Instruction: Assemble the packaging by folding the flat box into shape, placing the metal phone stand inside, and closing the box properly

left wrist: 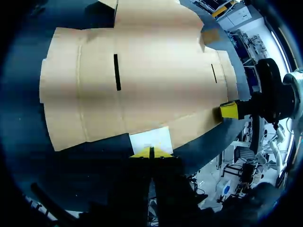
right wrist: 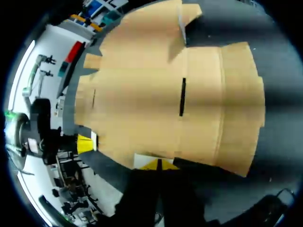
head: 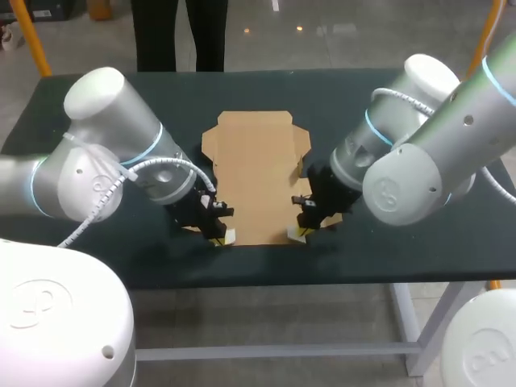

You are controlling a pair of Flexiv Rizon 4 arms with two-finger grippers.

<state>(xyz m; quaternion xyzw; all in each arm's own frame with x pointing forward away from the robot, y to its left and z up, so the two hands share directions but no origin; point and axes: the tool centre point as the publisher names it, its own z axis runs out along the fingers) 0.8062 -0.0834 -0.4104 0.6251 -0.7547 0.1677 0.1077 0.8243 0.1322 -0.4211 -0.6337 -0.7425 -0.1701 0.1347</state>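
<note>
Box [head: 256, 173]: brown cardboard, unfolded, lying flat at the middle of the dark table [head: 379, 262]; side flaps spread out, creases visible.
Slits: a narrow dark slit [left wrist: 116, 72] cut in a panel in the left wrist view; a matching one [right wrist: 182, 97] in the right wrist view.
Left gripper [head: 216, 239]: at the box's near left corner, low to the table.
Left fingers: yellow tips pressed together with only a thin seam between them, against the near edge of a small pale tab [left wrist: 151, 139] of the box. Whether the tab is caught, cannot tell.
Right gripper [head: 300, 234]: at the box's near right corner, opposite the left one.
Right fingers: tips pressed together, at a pale tab [right wrist: 149, 160] on that edge; grip on it not discernible.
Arms: left enters from the left, right from the right, box between them.
</note>
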